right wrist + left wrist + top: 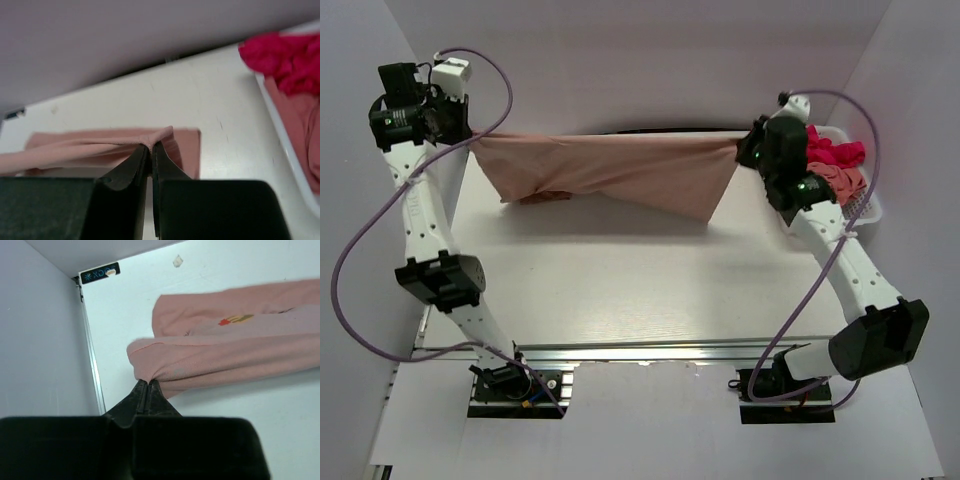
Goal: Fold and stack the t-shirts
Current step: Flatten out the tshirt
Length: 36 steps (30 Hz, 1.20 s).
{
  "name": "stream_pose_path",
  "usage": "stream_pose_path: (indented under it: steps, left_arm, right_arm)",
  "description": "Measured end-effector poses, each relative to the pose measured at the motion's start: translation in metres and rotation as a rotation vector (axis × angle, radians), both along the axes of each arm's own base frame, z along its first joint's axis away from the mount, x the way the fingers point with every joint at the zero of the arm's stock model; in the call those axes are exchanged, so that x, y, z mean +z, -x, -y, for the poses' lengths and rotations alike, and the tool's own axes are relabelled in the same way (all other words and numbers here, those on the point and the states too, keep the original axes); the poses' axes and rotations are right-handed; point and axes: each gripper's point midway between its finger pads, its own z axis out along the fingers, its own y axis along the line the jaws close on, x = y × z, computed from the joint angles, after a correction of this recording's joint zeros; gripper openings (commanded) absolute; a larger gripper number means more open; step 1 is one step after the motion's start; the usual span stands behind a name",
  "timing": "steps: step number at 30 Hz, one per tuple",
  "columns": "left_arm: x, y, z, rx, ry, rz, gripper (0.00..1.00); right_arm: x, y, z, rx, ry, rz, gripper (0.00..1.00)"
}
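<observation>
A salmon-pink t-shirt (620, 168) hangs stretched above the far part of the table, held at both ends. My left gripper (472, 140) is shut on its left end, and in the left wrist view the gripper (147, 382) pinches the cloth (225, 355), which shows a small pixel-art print (235, 319). My right gripper (745, 150) is shut on the right end; in the right wrist view it (151, 146) clamps a bunched fold of the t-shirt (100, 147). More t-shirts, magenta-red (835, 152) and pink (842, 182), lie heaped in the basket.
A white mesh basket (872, 208) stands at the table's far right, right behind my right arm; its rim (280, 140) shows in the right wrist view. White walls close in the back and both sides. A metal rail (650, 350) runs along the near edge.
</observation>
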Motion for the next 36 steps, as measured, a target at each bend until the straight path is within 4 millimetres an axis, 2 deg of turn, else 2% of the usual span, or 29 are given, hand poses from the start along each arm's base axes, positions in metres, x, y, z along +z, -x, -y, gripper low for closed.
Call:
stream_pose_path:
  steps: [2,4,6,8,10,12,15,16,18,19,21,24,27,28,29,30,31,33,35,36]
  left_arm:
    - [0.011,0.014,0.004,0.02,0.009,0.045,0.0]
    - [0.032,0.029,0.011,0.041,0.023,0.155,0.0]
    - [0.067,0.047,0.018,0.055,0.037,0.279,0.0]
    - [0.114,0.053,0.022,0.062,0.041,0.425,0.0]
    - [0.164,0.053,0.022,0.07,0.036,0.574,0.0]
    - [0.2,0.041,0.018,0.078,0.033,0.689,0.0]
    - [0.232,0.01,0.007,0.096,0.044,0.804,0.0]
    - [0.234,-0.008,0.002,0.102,0.055,0.828,0.0]
    - [0.211,-0.051,-0.011,0.129,0.081,0.817,0.0]
    - [0.189,-0.074,-0.016,0.142,0.094,0.788,0.0]
    - [0.132,-0.121,-0.022,0.173,0.114,0.701,0.0]
    - [0.041,-0.183,-0.02,0.202,0.104,0.577,0.0]
    - [-0.049,-0.225,-0.005,0.226,0.069,0.461,0.0]
    - [-0.068,-0.233,0.001,0.232,0.063,0.442,0.0]
    - [-0.079,-0.237,0.007,0.232,0.056,0.428,0.0]
    - [-0.086,-0.239,0.014,0.231,0.043,0.418,0.0]
    - [-0.083,-0.241,0.021,0.228,0.031,0.429,0.0]
    - [-0.052,-0.241,0.034,0.222,-0.005,0.508,0.0]
    - [-0.007,-0.232,0.046,0.221,-0.027,0.597,0.0]
    - [0.022,-0.222,0.051,0.222,-0.03,0.647,0.0]
  right_arm:
    - [0.043,-0.005,0.0,0.011,-0.007,0.075,0.0]
    - [0.081,-0.005,-0.001,0.032,-0.01,0.145,0.0]
    - [0.106,-0.003,-0.001,0.051,-0.007,0.189,0.0]
    - [0.124,-0.006,-0.002,0.067,0.001,0.216,0.0]
    - [0.133,-0.015,-0.003,0.08,0.016,0.221,0.0]
    - [0.135,-0.029,-0.007,0.102,0.026,0.214,0.0]
    - [0.129,-0.066,-0.018,0.163,0.016,0.184,0.0]
    - [0.126,-0.083,-0.021,0.187,0.002,0.178,0.0]
    - [0.112,-0.119,-0.022,0.224,-0.032,0.154,0.0]
    - [0.103,-0.136,-0.021,0.236,-0.052,0.143,0.0]
    - [0.07,-0.163,-0.016,0.254,-0.083,0.094,0.0]
    - [0.016,-0.185,-0.007,0.267,-0.125,-0.006,0.0]
    - [-0.02,-0.2,0.006,0.266,-0.152,-0.065,0.0]
    - [-0.024,-0.202,0.01,0.264,-0.157,-0.071,0.0]
    - [-0.025,-0.204,0.016,0.259,-0.158,-0.072,0.0]
    - [-0.023,-0.205,0.022,0.251,-0.156,-0.063,0.0]
    - [-0.015,-0.206,0.027,0.246,-0.151,-0.039,0.0]
    - [0.005,-0.205,0.036,0.235,-0.14,0.012,0.0]
    - [0.034,-0.198,0.045,0.222,-0.129,0.07,0.0]
    - [0.055,-0.19,0.049,0.217,-0.123,0.109,0.0]
